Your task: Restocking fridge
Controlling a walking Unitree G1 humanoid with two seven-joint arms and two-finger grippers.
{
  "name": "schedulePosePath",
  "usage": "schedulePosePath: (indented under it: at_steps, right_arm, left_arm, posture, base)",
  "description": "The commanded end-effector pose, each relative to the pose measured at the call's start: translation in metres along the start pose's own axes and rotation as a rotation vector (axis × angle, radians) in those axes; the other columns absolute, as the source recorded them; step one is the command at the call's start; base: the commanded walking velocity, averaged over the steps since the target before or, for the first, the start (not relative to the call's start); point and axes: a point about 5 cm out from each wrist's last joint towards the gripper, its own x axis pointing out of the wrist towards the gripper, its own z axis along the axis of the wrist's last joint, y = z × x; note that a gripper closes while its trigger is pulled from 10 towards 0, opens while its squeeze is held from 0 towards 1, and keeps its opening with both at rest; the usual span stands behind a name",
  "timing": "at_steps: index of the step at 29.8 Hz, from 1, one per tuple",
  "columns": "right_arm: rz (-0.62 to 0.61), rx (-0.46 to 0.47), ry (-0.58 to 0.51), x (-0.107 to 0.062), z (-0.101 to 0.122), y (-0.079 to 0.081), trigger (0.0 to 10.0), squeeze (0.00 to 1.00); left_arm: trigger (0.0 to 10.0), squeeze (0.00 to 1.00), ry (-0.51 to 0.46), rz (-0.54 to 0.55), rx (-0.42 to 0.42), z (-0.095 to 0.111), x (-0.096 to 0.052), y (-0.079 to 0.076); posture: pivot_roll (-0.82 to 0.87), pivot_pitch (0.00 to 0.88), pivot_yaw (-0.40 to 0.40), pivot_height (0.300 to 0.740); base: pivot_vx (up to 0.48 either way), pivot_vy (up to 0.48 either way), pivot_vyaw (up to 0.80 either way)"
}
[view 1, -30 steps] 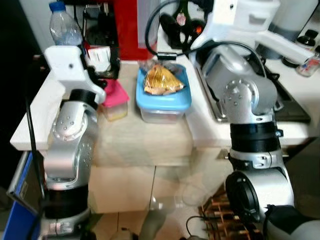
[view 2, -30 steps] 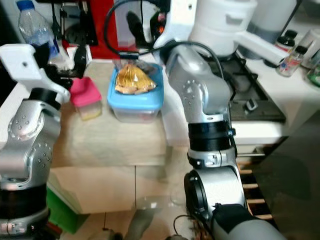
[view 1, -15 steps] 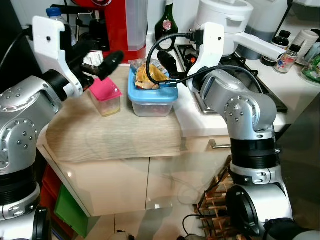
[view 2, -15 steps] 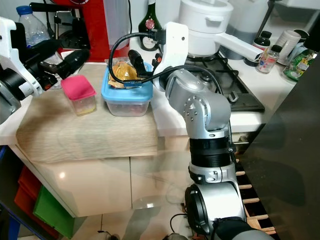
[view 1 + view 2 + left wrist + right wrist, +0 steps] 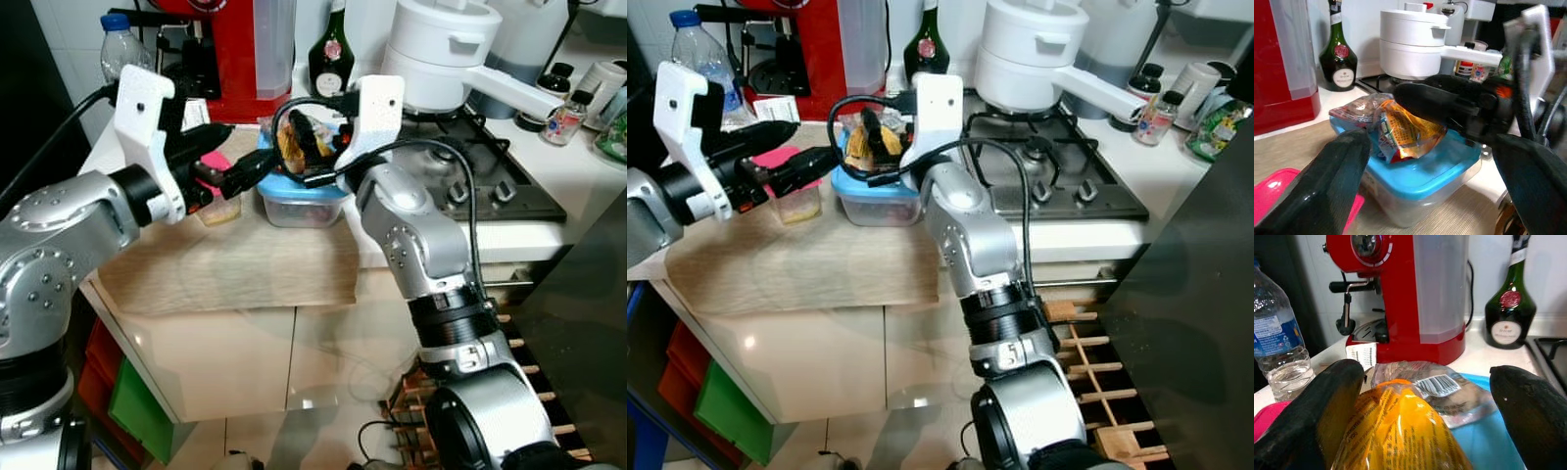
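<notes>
The clear plastic container (image 5: 299, 201) has a smooth, glossy blue lid (image 5: 1425, 164), and on that lid lies a crinkled, shiny orange foil packet (image 5: 1400, 440) with a clear wrapper (image 5: 1442, 389) beside it. Next to the container, a small tub (image 5: 794, 196) carries a glossy pink plastic lid. Both stand on a pale wood-grain worktop (image 5: 235, 264) with a dull finish. Behind the container, the coffee machine (image 5: 1405, 289) is glossy red plastic, the bottle (image 5: 1509, 308) dark polished glass, the water bottle (image 5: 1276, 342) thin clear plastic. The pot (image 5: 1034, 54) looks smooth, white and satin.
</notes>
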Motion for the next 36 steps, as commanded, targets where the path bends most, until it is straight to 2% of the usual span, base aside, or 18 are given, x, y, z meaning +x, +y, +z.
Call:
schedulePosePath:
  at_steps: [1,2,7,10,11,16,19,21,24,26,28,36]
  right_arm:
    - [0.023,0.009,0.004,0.004,-0.001,0.006,10.0,0.0]
    - [0.024,0.009,0.017,0.006,-0.004,0.007,10.0,0.0]
    - [0.022,-0.005,0.02,0.009,-0.008,0.007,10.0,0.0]
    - [0.011,-0.024,0.02,0.011,-0.011,0.005,10.0,0.0]
    - [0.006,-0.055,0.016,0.012,-0.015,0.003,10.0,0.0]
    - [-0.008,-0.069,0.025,0.014,-0.025,0.0,10.0,0.0]
    - [-0.006,-0.069,0.024,0.015,-0.029,0.0,10.0,0.0]
    - [0.004,-0.079,0.04,0.015,-0.035,0.003,10.0,0.0]
    - [0.026,-0.095,0.043,0.017,-0.037,0.007,10.0,0.0]
    - [0.028,-0.099,0.048,0.018,-0.037,0.007,10.0,0.0]
    - [0.014,-0.1,0.144,0.018,-0.046,0.003,10.0,0.0]
    - [0.031,-0.041,0.317,0.015,-0.064,0.002,10.0,0.0]
  left_arm:
    - [10.0,0.0,-0.013,-0.048,0.027,0.007,-0.005,-0.008]
    - [10.0,0.0,-0.004,-0.048,0.047,0.009,-0.011,-0.007]
    - [10.0,0.0,0.004,-0.07,0.094,0.011,-0.021,-0.008]
    - [10.0,0.0,-0.065,-0.099,0.135,0.014,-0.026,-0.011]
    - [10.0,0.0,-0.141,-0.089,0.113,0.013,-0.028,-0.012]
    - [10.0,0.0,-0.231,-0.01,0.088,0.005,-0.026,-0.009]
    - [10.0,0.0,-0.306,0.023,0.023,-0.001,-0.023,-0.009]
    - [10.0,0.0,-0.273,-0.003,0.041,-0.015,-0.017,-0.019]
    - [10.0,0.0,-0.274,-0.06,0.015,-0.023,-0.014,-0.032]
    - [10.0,0.0,-0.275,-0.068,0.013,-0.024,-0.013,-0.033]
    - [10.0,0.0,-0.274,-0.061,0.014,-0.024,-0.013,-0.031]
    - [10.0,0.0,-0.259,-0.121,0.016,-0.022,-0.014,-0.033]
  posture:
    - [0.12,0.017,-0.066,0.74]
    - [0.13,0.02,-0.069,0.74]
    - [0.14,0.027,-0.074,0.74]
    - [0.15,0.027,-0.074,0.74]
    - [0.16,0.032,-0.076,0.74]
    - [0.17,0.035,-0.08,0.74]
    - [0.17,0.037,-0.086,0.74]
    - [0.17,0.038,-0.088,0.74]
    - [0.17,0.03,-0.09,0.74]
    - [0.17,0.027,-0.091,0.74]
    - [0.17,0.02,-0.091,0.74]
    - [0.16,0.008,-0.08,0.74]
  base:
    - [0.0,0.0,0.0]
    - [0.0,0.0,0.0]
    - [0.0,0.0,0.0]
    - [0.0,0.0,0.0]
    - [0.0,0.0,0.0]
    - [0.0,0.0,0.0]
    - [0.0,0.0,0.0]
    - [0.0,0.0,0.0]
    - [0.0,0.0,0.0]
    - [0.0,0.0,0.0]
    - [0.0,0.0,0.0]
    - [0.0,0.0,0.0]
